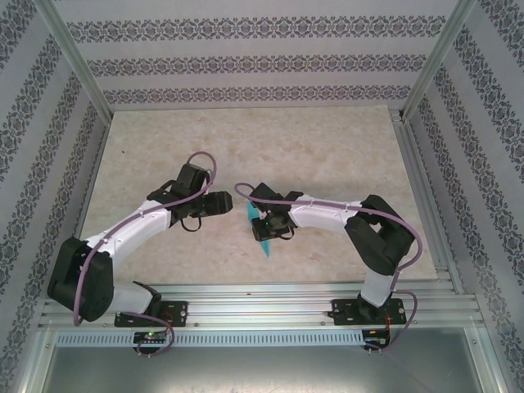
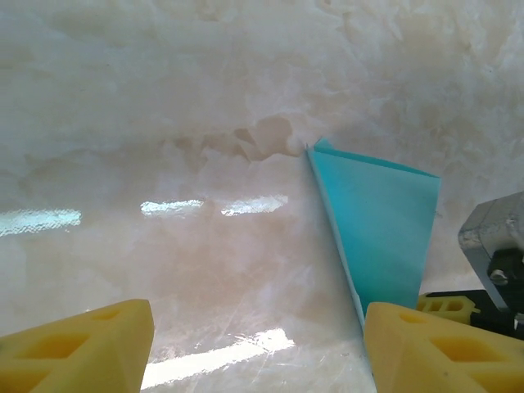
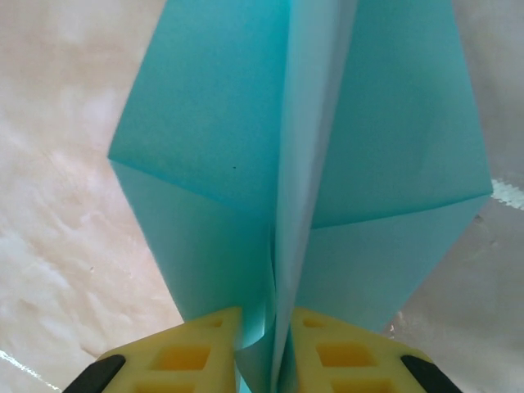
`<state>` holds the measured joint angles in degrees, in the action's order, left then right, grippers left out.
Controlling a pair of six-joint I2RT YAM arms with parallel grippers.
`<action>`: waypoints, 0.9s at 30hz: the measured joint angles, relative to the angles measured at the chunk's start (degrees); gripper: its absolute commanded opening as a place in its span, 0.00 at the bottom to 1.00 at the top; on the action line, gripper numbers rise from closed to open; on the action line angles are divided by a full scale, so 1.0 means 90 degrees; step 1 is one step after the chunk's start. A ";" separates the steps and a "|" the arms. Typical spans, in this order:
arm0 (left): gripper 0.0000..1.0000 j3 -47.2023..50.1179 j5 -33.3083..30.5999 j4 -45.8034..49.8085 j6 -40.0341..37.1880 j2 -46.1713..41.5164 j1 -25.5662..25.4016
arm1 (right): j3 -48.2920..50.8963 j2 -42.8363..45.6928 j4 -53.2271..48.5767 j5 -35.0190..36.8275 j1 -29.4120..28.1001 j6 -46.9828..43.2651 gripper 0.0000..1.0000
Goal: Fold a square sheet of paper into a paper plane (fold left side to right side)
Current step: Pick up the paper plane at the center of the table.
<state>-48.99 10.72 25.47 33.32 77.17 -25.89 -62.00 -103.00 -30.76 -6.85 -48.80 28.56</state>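
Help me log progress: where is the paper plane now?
Top view: the paper plane is central, between the right gripper's part-open fingers, just right of the left gripper.

Top cam sits high behind the arm bases (image 1: 368, 311), looking down on the whole tabletop (image 1: 246, 147). Left wrist cam skims low over it, folded blue paper (image 2: 381, 221) at right. Right wrist cam's jammed right up against that same paper.
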 measured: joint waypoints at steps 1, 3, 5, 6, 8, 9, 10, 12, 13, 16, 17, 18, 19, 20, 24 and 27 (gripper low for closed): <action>0.70 0.0015 -0.0024 0.0010 -0.0010 -0.0061 0.0000 | -0.0015 -0.0024 -0.0027 0.0024 -0.0012 0.0000 0.21; 0.70 0.0053 -0.0087 0.0046 -0.0015 -0.0182 0.0000 | -0.0046 -0.0090 -0.0061 0.0066 -0.0044 -0.0002 0.21; 0.70 0.0083 -0.0117 0.0112 -0.0032 -0.0270 0.0000 | -0.0085 -0.0165 -0.0095 0.0073 -0.0083 0.0000 0.21; 0.70 0.0097 -0.0138 0.0146 -0.0034 -0.0304 0.0000 | -0.0112 -0.0206 -0.0112 0.0087 -0.0109 0.0000 0.21; 0.70 0.0148 -0.0185 0.0185 -0.0036 -0.0355 0.0000 | -0.0163 -0.0272 -0.0141 0.0097 -0.0121 0.0002 0.20; 0.70 0.0172 -0.0209 0.0216 -0.0039 -0.0376 0.0000 | -0.0202 -0.0291 -0.0163 0.0095 -0.0121 0.0007 0.20; 0.70 0.0194 -0.0231 0.0240 -0.0041 -0.0391 0.0000 | -0.0228 -0.0316 -0.0175 0.0097 -0.0121 0.0022 0.19; 0.70 0.0226 -0.0260 0.0301 -0.0041 -0.0420 0.0000 | -0.0277 -0.0357 -0.0223 0.0100 -0.0121 0.0041 0.17; 0.70 0.0250 -0.0279 0.0325 -0.0044 -0.0447 0.0000 | -0.0299 -0.0367 -0.0253 0.0112 -0.0121 0.0051 0.14; 0.70 0.0321 -0.0347 0.0403 -0.0058 -0.0597 0.0000 | -0.0330 -0.0372 -0.0328 0.0151 -0.0117 0.0100 0.11; 0.70 0.0359 -0.0386 0.0423 -0.0063 -0.0682 0.0000 | -0.0345 -0.0372 -0.0369 0.0158 -0.0114 0.0097 0.11; 0.72 0.0418 -0.0452 0.0469 -0.0066 -0.0835 0.0000 | -0.0372 -0.0362 -0.0430 0.0168 -0.0102 0.0100 0.09; 0.73 0.0474 -0.0510 0.0498 -0.0083 -0.0984 0.0000 | -0.0408 -0.0350 -0.0517 0.0177 -0.0085 0.0092 0.08; 0.75 0.0525 -0.0568 0.0534 -0.0087 -0.1132 0.0000 | -0.0440 -0.0330 -0.0590 0.0189 -0.0053 0.0087 0.07; 0.87 0.0809 -0.0933 0.0658 -0.0124 -0.1897 0.0000 | -0.0826 -0.0151 -0.0993 0.0257 0.0250 -0.0090 0.05; 0.99 0.1013 -0.1246 0.0765 -0.0138 -0.2443 0.0000 | -0.1297 -0.0041 -0.1236 0.0316 0.0716 -0.0323 0.05</action>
<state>-39.88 -0.49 32.36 32.08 55.18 -25.89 -73.67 -103.37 -41.89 -4.01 -42.35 25.65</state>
